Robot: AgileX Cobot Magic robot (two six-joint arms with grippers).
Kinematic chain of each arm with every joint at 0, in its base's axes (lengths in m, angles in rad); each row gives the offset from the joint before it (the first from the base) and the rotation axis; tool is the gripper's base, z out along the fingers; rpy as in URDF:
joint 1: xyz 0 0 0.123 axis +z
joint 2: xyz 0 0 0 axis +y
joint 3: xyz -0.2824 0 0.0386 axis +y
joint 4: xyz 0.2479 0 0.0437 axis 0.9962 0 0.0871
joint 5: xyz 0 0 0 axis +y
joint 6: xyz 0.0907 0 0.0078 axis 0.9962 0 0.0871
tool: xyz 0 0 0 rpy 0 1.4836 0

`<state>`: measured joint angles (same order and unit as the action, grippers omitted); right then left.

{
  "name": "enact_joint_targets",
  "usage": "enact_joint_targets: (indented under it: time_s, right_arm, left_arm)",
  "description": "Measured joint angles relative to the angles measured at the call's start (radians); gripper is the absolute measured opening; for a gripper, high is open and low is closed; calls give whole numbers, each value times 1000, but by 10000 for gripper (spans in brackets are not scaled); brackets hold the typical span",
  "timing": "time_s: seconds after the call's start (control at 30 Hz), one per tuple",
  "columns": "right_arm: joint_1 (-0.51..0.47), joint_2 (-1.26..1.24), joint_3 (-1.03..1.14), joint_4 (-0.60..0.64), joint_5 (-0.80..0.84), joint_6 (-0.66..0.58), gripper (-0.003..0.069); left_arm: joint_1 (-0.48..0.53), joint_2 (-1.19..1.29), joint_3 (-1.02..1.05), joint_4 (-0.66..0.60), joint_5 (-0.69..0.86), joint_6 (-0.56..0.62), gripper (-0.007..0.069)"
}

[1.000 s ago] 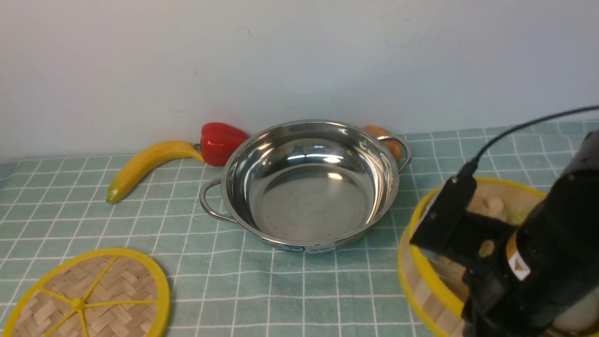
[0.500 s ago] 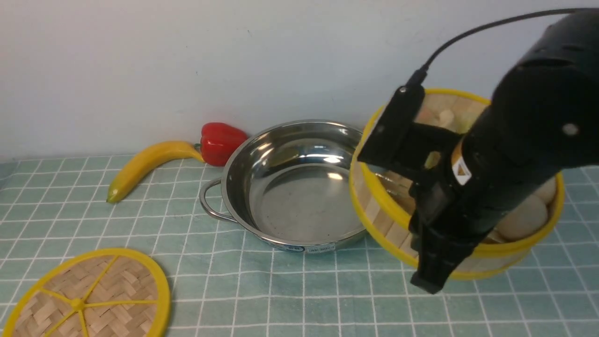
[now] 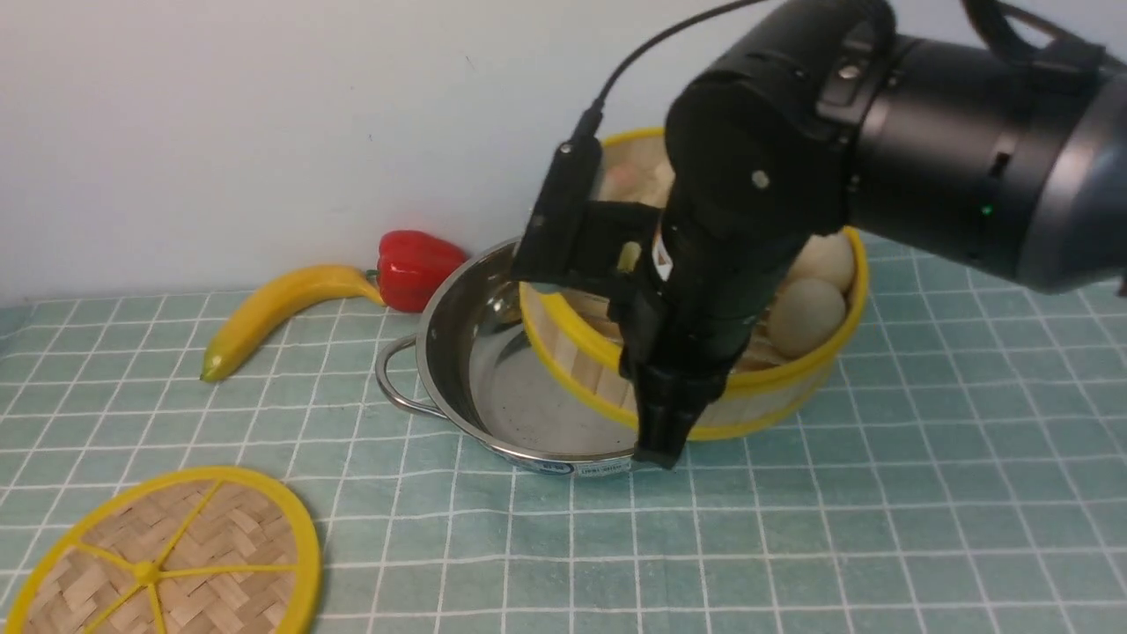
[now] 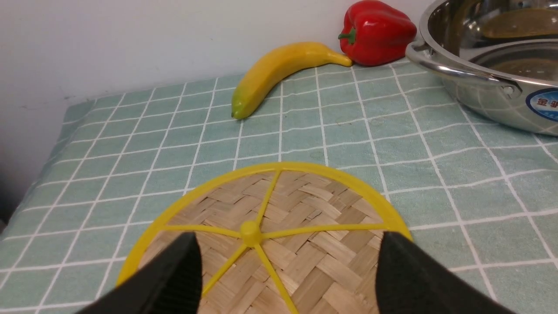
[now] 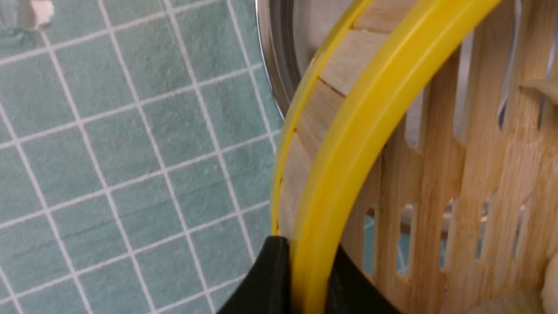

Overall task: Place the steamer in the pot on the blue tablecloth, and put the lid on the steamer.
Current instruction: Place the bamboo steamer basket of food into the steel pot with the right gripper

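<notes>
The right gripper (image 3: 662, 418) clamps the near rim of the steamer (image 3: 797, 368), which hangs tilted over the right part of the pot (image 3: 489, 352). The lid (image 3: 176, 555) lies flat on the blue tablecloth (image 3: 880, 528), near left.

Bare tablecloth (image 3: 924, 493) right of pot (image 3: 480, 352); pepper (image 3: 414, 264) behind

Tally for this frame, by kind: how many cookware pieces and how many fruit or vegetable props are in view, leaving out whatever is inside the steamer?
Cookware: 3 (pot, steamer, lid)
Fruit and vegetable props: 2 (banana, red pepper)
Total: 5
</notes>
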<state>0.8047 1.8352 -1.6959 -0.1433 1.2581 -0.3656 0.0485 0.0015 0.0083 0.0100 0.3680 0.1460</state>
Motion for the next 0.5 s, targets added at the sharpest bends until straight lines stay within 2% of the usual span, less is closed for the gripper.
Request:
enact_joint_targets:
  time_s: [0.27, 0.5]
  right_arm:
    - [41, 178, -178, -97, 1, -88, 81]
    - [41, 282, -288, -122, 1, -139, 81]
  left_arm:
    - [0, 0, 0, 0, 0, 0, 495]
    - [0, -1, 0, 0, 0, 0, 495]
